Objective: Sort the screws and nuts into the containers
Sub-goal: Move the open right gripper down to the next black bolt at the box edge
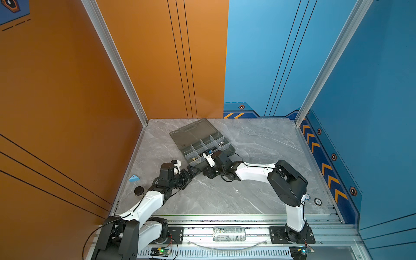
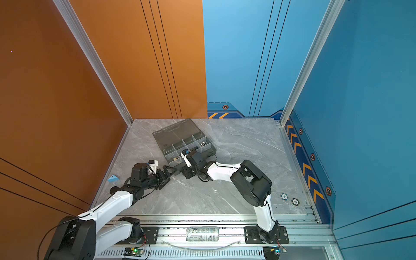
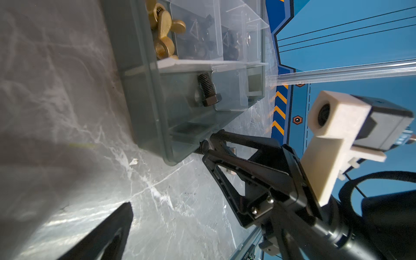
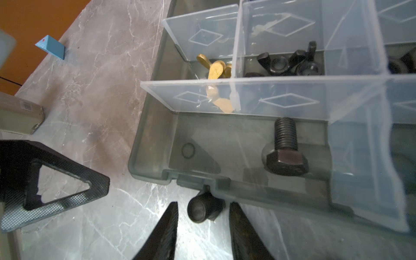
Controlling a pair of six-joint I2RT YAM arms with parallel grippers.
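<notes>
1. Top views: the box (image 1: 191,132) lies open at the far middle of the table (image 1: 258,191), w/ its lid flat toward the back wall. The R claw (image 1: 203,171) is low at the box's near wall. The L claw (image 1: 191,174) is just beside it, at the box's near corner. Silver nuts (image 1: 221,143) sit in the compt. at the right end, and brass wing nuts (image 1: 193,159) in one at the left end.
2. L wrist: the R claw's tips stand on both sides of a loose bolt (image 3: 201,148). This bolt lies on the table against the box's outer wall, near a corner. Inside that corner compt. lies a stored bolt (image 3: 208,92), black w/ a hex head. Both fingers of the L claw show. The claw stands wide and has nothing in it.
3. R wrist: the loose bolt is seen end-on btw. the two R fingers (image 4: 168,231). There is a thin gap on each side, so the claw is narrow but not gripping. Black nuts (image 4: 288,62) fill the compt. next to the brass ones, behind a divider. One L finger is off to the side, apart from the box.
</notes>
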